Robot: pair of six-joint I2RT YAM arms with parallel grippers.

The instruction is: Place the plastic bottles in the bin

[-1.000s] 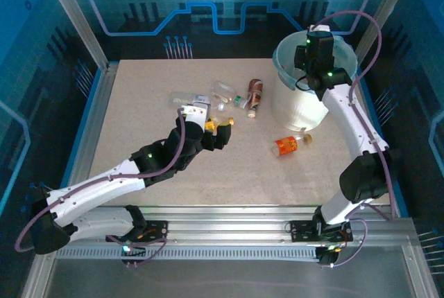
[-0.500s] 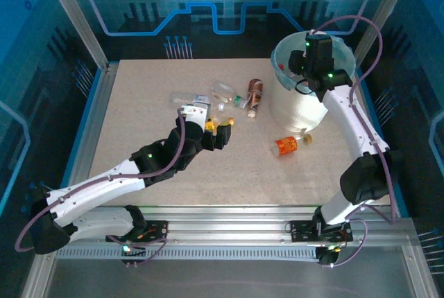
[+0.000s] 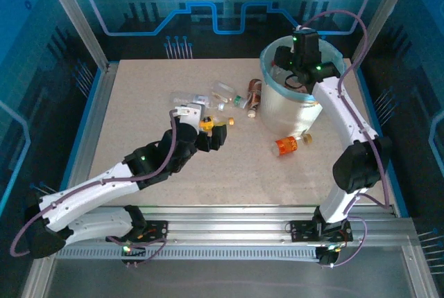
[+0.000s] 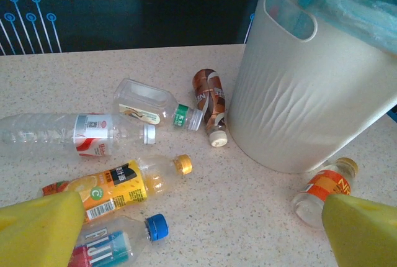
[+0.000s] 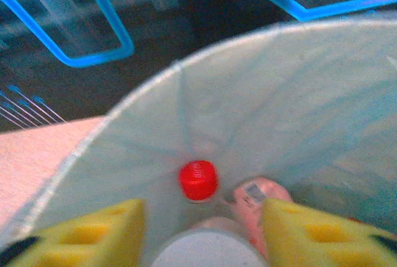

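The right pincer [image 5: 200,217] is hanging inside the bin [image 4: 310,105], a white-capped bottle [image 5: 198,180] between its parted fingers, grip unclear. Rising, it risks hooking the rim around it. The left pincer [image 4: 201,208] is gaping wide.

Six small clear plastic bottles [image 3: 223,91] lie on the speckled beige tabletop [image 4: 248,230]:
- one white-capped bottle [image 4: 80,135]
- one green-capped bottle [image 4: 152,104]
- one brown-labelled bottle [image 4: 209,100]
- one gold-capped orange bottle [image 4: 118,186]
- one blue-capped bottle [image 4: 118,242]
- one orange-labelled bottle [image 4: 322,189]

There is one tall white round bin [image 4: 310,105] with one pale blue liner [image 4: 347,0]. Inside it two more bottles can be made out, a red-capped bottle [image 5: 198,180] and a pink-labelled bottle [image 5: 260,195]. Any others cannot be counted.
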